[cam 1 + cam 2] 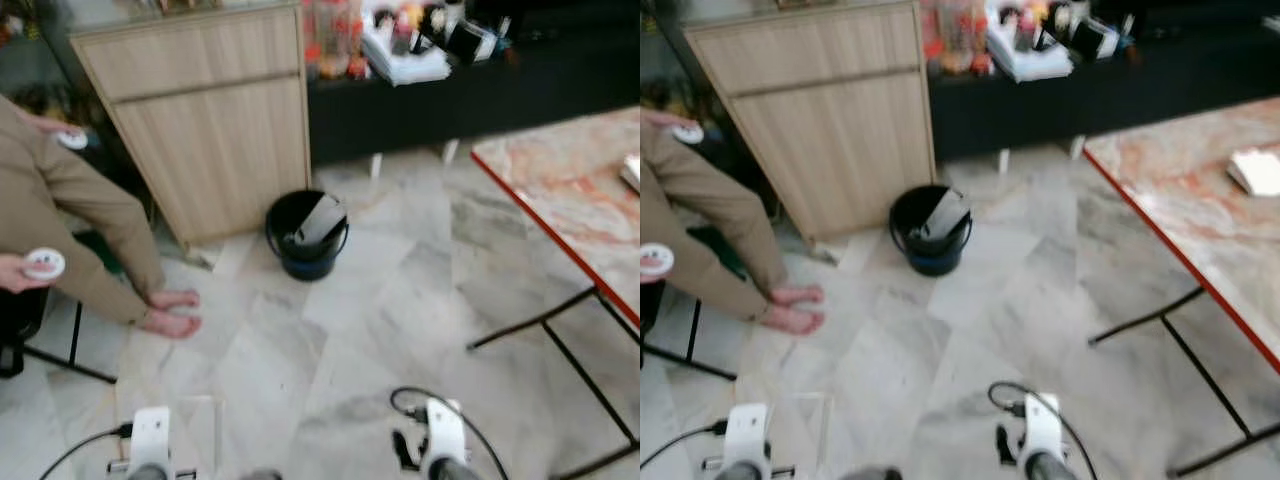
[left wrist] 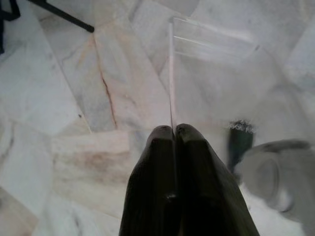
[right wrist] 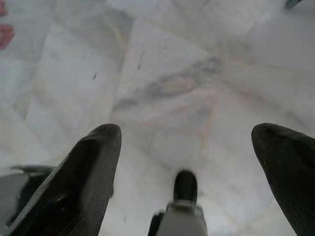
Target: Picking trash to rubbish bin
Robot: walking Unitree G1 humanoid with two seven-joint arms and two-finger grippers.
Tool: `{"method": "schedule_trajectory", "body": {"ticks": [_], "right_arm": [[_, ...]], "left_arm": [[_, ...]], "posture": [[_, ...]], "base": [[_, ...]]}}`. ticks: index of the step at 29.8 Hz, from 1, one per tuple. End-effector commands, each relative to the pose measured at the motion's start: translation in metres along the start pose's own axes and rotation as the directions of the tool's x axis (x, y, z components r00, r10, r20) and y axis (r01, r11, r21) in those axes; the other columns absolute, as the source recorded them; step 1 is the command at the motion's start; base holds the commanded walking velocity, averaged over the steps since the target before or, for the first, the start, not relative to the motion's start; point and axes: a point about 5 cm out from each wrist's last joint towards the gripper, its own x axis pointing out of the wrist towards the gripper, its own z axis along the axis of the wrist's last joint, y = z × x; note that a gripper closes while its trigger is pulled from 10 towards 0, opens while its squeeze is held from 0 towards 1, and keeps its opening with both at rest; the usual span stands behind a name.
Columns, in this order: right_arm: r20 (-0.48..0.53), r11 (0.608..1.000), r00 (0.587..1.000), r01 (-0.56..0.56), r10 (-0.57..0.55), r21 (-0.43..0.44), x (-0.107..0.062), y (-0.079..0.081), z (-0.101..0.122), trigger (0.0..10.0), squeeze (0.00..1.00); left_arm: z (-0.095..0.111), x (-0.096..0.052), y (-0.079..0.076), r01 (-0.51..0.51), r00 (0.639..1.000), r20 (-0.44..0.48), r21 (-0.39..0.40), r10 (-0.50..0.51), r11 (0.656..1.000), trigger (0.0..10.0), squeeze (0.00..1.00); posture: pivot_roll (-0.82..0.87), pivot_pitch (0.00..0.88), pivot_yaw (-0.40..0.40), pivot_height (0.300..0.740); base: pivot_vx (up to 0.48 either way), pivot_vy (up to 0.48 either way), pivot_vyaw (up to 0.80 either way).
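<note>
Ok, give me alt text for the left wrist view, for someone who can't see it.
The left gripper has its two black fingers pressed together on the edge of a thin clear plastic sheet, which sticks out ahead of them over a pale marble floor. A dark furniture leg crosses one corner.
</note>
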Motion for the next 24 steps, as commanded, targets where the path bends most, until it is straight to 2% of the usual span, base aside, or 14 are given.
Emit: {"method": "schedule_trajectory", "body": {"ticks": [1, 13, 18, 21, 24], "right_arm": [[-0.012, 1.000, 1.000, -0.003, 0.003, 0.011, -0.0002, 0.0034, -0.0036, 10.0, 0.00], [0.004, 1.000, 1.000, 0.006, -0.006, 0.015, 0.0002, 0.0045, -0.0011, 10.0, 0.00], [0.006, 1.000, 1.000, 0.003, -0.003, -0.023, -0.0014, 0.0034, -0.0061, 10.0, 0.00], [0.020, 0.999, 1.000, 0.007, -0.006, -0.038, -0.0017, 0.0030, -0.0054, 10.0, 0.00], [0.009, 1.000, 1.000, 0.013, -0.013, -0.004, -0.0018, 0.0023, -0.0072, 10.0, 0.00]], "left_arm": [[-0.0034, -0.0005, -0.0012, 0.000, 1.000, -0.020, 0.008, 0.001, 1.000, 10.0, 0.00], [-0.0007, 0.0003, -0.0030, 0.010, 1.000, -0.016, 0.024, -0.009, 1.000, 10.0, 0.00], [-0.0020, 0.0000, -0.0022, 0.008, 1.000, -0.018, 0.024, -0.007, 1.000, 10.0, 0.00], [-0.0028, -0.0003, -0.0011, 0.008, 1.000, -0.020, 0.029, -0.007, 1.000, 10.0, 0.00], [-0.0037, -0.0005, -0.0002, 0.008, 1.000, -0.022, 0.034, -0.007, 0.999, 10.0, 0.00]], "posture": [[0.11, 0.162, 0.007, 0.740], [0.11, 0.147, 0.025, 0.740], [0.11, 0.142, 0.026, 0.740], [0.11, 0.138, 0.031, 0.740], [0.11, 0.130, 0.031, 0.740]], "base": [[0.424, 0.000, -0.80], [0.413, 0.000, 0.00], [0.422, 0.000, 0.00], [0.423, 0.000, 0.68], [0.423, 0.000, 0.60]]}}
